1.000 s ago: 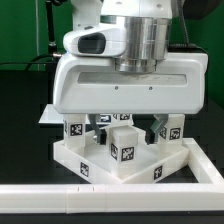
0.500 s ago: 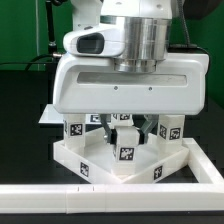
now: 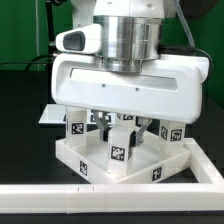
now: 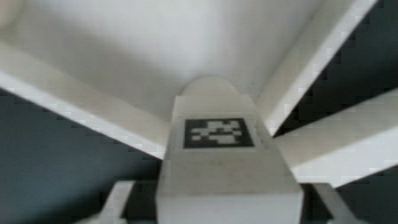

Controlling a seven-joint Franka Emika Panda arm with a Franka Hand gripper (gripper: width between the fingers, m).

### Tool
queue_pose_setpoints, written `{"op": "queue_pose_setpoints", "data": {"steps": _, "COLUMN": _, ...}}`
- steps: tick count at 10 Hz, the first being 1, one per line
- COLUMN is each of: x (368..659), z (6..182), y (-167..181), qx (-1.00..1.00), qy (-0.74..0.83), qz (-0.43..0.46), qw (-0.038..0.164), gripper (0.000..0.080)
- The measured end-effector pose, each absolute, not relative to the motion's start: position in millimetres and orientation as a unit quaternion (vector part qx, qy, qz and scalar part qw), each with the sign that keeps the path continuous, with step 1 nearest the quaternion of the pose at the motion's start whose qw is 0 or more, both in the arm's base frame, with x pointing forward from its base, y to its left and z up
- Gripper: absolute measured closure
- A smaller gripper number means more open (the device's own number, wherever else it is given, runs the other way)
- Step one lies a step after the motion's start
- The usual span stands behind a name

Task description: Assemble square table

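Exterior view shows the long white bar (image 3: pixel 90 200) nearest on the bench, then the tabletop (image 3: pixel 100 166). Above it the fingers (image 3: pixel 122 128) grip a tagged leg (image 3: pixel 121 147) (image 4: pixel 217 140), standing upright inside the rim.

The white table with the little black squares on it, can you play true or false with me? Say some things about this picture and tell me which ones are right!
1. The gripper hangs right above the tabletop. True.
2. The tabletop is round like a pizza. False: it is square with a raised rim.
3. A leg with a black-and-white tag sits between the gripper's fingers. True.
4. The table under everything is bright red. False: it is black.
5. A long white border bar lies in front of the tabletop in the exterior view. True.
6. The tags are colourful stickers. False: they are black and white.
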State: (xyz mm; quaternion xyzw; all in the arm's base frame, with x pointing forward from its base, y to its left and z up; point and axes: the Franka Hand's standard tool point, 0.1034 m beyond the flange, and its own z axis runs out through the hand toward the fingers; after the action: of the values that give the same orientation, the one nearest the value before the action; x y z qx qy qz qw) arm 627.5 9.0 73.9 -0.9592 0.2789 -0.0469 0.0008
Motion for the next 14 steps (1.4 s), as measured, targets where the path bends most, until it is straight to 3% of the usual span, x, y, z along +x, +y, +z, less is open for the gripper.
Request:
{"op": "queue_pose_setpoints", "data": {"steps": 5, "x": 627, "z": 73.7, "y": 9, "qx": -0.885, "qy": 0.464, "qz": -0.042, "qw": 0.012, "gripper": 0.0514}}
{"op": "queue_pose_setpoints", "data": {"steps": 7, "x": 627, "z": 73.1, "y": 9, "qx": -0.883, "qy": 0.467, "qz": -0.041, "qw": 0.012, "gripper": 0.0240}}
{"op": "queue_pose_setpoints", "data": {"steps": 8, "x": 627, "z": 73.5, "y": 11, "qx": -0.898, "qy": 0.438, "qz": -0.041, "qw": 0.010, "gripper": 0.0240}}
{"op": "queue_pose_setpoints", "data": {"steps": 9, "x": 629, "z": 75.5, "y": 17, "qx": -0.919, "qy": 0.391, "qz": -0.039, "qw": 0.009, "gripper": 0.0169}}
{"op": "queue_pose_setpoints", "data": {"steps": 14, "x": 631, "z": 75.9, "y": 14, "qx": -0.983, "qy": 0.177, "qz": -0.042, "qw": 0.000, "gripper": 0.0151}}
